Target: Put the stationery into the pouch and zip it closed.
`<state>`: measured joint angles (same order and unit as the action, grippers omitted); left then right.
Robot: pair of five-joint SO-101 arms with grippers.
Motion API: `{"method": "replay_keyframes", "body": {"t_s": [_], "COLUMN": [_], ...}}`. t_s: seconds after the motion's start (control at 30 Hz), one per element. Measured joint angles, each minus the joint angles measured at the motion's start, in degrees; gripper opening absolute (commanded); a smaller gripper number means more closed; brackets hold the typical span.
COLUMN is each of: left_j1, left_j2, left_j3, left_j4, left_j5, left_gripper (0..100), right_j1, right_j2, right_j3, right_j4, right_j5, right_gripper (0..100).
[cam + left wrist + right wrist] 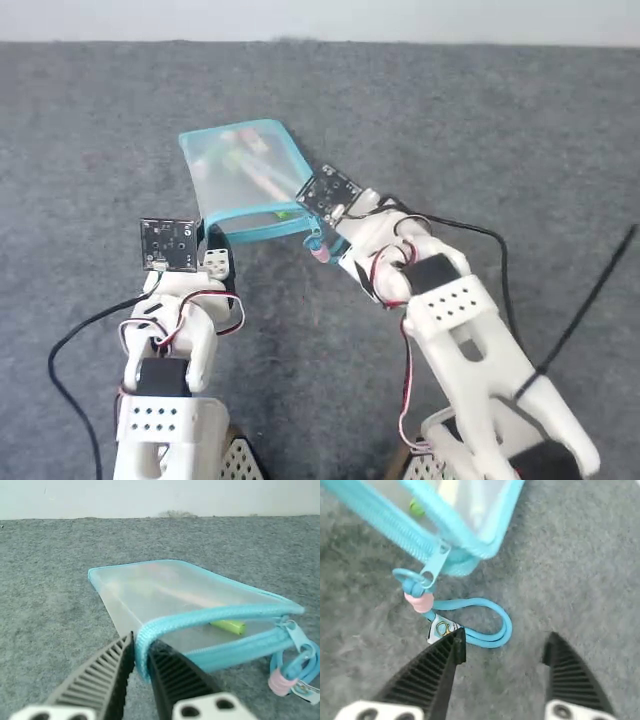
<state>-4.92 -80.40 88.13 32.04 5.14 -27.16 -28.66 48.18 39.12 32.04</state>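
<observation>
Centrally, the pouch point(240, 175) is laid flat on the grey table point(500, 130), and stationery is seen through its clear side, including a green piece point(227, 626). The left gripper point(139, 647) is clamped on the pouch's teal zip edge at one end, its jaws pressed together on the fabric. At the pouch's other zip end the zipper pull point(436, 565) is found, with a pink bead point(422, 601) and a blue strap loop point(492, 630) trailing from it. The right gripper point(506, 640) is held just beside the pouch over that loop, jaws spread apart, nothing gripped
</observation>
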Motion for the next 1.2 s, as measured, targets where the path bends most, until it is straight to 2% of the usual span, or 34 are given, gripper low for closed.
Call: {"method": "replay_keyframes", "body": {"t_s": [0.13, 0.5, 0.8, 1.07, 1.2], "left_j1": [0.0, 0.0, 0.0, -0.1, -0.2], "left_j2": [0.0, 0.0, 0.0, 0.0, 0.0], "left_j3": [0.0, 0.0, 0.0, 0.0, -0.1], "left_j4": [0.0, 0.0, 0.0, 0.0, 0.0], "left_j5": [0.0, 0.0, 0.0, 0.0, 0.0], "left_gripper": [1, 1, 1, 1, 1], "right_j1": [-2.5, -4.7, -7.0, -7.1, -7.0], "right_j2": [3.2, 17.8, 20.3, 20.3, 20.0], "right_j3": [0.0, -11.5, -13.3, -13.3, -13.2], "right_j4": [-1.0, -5.9, -10.5, -10.9, -11.0], "right_j5": [2.2, 4.4, 5.1, 5.1, 5.1], "right_gripper": [40.3, 39.6, 22.5, 0.9, 0.6]}}
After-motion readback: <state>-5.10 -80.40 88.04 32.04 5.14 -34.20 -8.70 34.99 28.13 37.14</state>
